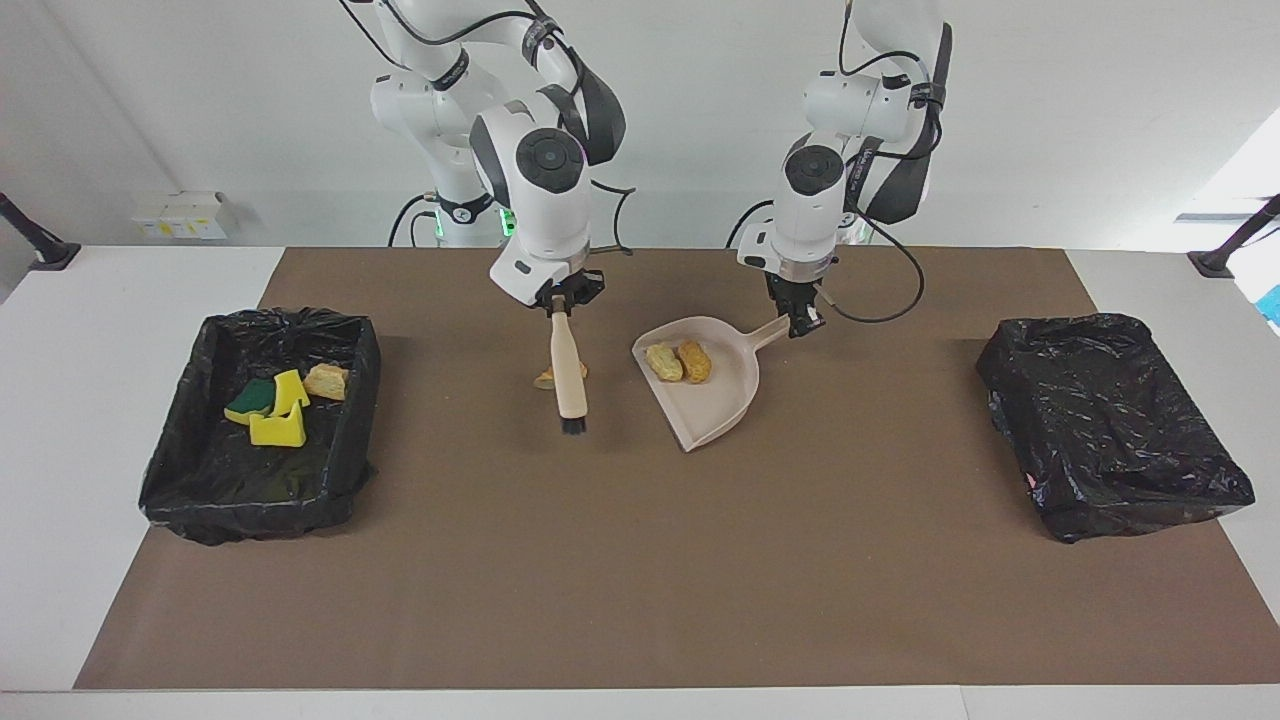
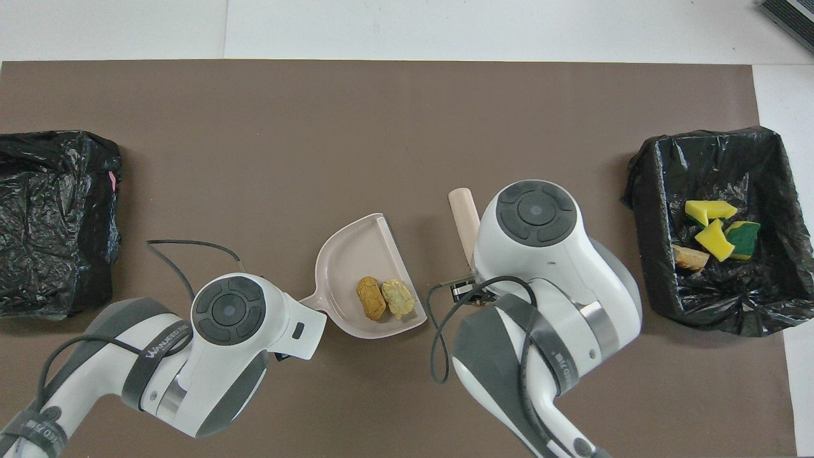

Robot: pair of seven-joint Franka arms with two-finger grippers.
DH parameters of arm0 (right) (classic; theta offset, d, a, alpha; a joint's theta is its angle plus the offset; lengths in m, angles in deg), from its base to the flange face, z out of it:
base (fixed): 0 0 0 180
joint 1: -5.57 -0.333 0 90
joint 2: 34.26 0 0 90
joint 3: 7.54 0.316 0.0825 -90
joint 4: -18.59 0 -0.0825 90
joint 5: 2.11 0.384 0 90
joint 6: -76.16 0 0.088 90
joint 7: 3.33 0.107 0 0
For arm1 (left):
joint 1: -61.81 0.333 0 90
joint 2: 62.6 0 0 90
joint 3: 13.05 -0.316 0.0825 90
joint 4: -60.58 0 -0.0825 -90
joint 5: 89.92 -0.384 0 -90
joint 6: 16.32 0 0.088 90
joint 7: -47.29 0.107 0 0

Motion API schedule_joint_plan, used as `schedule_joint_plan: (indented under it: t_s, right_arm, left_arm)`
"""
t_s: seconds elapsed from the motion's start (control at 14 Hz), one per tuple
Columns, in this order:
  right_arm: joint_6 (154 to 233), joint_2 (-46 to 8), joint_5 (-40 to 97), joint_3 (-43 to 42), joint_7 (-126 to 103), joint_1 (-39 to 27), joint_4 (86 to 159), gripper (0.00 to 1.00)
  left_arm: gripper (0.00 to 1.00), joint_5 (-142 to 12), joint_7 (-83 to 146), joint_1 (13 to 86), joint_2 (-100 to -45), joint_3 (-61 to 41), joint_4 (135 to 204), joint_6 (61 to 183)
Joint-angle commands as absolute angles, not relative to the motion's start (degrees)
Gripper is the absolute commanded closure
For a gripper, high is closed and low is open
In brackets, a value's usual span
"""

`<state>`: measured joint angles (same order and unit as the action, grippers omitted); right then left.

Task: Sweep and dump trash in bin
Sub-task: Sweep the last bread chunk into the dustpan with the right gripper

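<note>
My right gripper (image 1: pixel 563 297) is shut on the handle of a beige brush (image 1: pixel 568 368), which hangs with its dark bristles down over the mat. One tan trash chunk (image 1: pixel 545 379) lies on the mat beside the brush, partly hidden by it. My left gripper (image 1: pixel 802 322) is shut on the handle of the beige dustpan (image 1: pixel 715 400), which rests on the mat. Two tan-orange trash chunks (image 1: pixel 660 362) (image 1: pixel 694 361) sit side by side in the pan near its open lip. In the overhead view the pan (image 2: pixel 356 251), its chunks (image 2: pixel 371 298) and the brush (image 2: pixel 464 213) show.
A bin lined with a black bag (image 1: pixel 290 318) stands at the right arm's end and holds yellow-and-green sponge pieces (image 1: pixel 278 428) and a bread-like chunk (image 1: pixel 326 381). A second black-bagged bin (image 1: pixel 1110 420) stands at the left arm's end. A brown mat (image 1: pixel 640 560) covers the table.
</note>
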<state>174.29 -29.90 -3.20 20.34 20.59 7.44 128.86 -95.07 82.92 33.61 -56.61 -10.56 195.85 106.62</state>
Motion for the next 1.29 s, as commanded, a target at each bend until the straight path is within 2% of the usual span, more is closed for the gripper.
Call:
schedule_joint_plan:
  t_s: [0.0,0.21,0.36,0.5,0.72,0.86,1.0,1.22]
  right_arm:
    - [174.51,-33.99,-2.73,20.33,22.95,9.69,134.68,1.00]
    - [176.96,-38.98,-1.33,20.59,23.74,13.56,143.10,1.00]
    - [184.05,-45.30,5.67,20.59,23.48,13.13,152.75,1.00]
    - [190.13,-47.27,10.17,20.85,24.18,12.34,158.32,1.00]
    - [195.58,-43.68,11.60,20.85,29.87,7.69,158.87,1.00]
    - [201.47,-38.24,11.60,20.77,32.53,3.91,157.56,1.00]
    - [202.29,-33.14,10.64,20.85,31.66,3.02,153.44,1.00]
    - [201.06,-29.96,10.54,20.94,24.13,-0.50,147.98,1.00]
  left_arm:
    - [1.00,-96.51,81.13,32.89,-55.05,-11.29,197.16,107.52]
    - [1.00,-96.51,81.13,32.89,-55.13,-11.29,197.25,107.34]
    - [1.00,-96.51,81.13,32.98,-55.13,-11.29,197.25,107.34]
    - [1.00,-96.42,81.13,32.98,-55.05,-11.29,197.25,107.34]
    - [1.00,-96.51,81.13,33.07,-55.13,-11.20,197.25,107.34]
    - [1.00,-96.42,81.13,33.07,-55.05,-11.29,197.16,107.34]
    - [1.00,-96.42,81.22,33.16,-55.13,-11.29,197.25,107.34]
    - [1.00,-96.51,81.13,33.33,-55.13,-11.29,197.16,107.34]
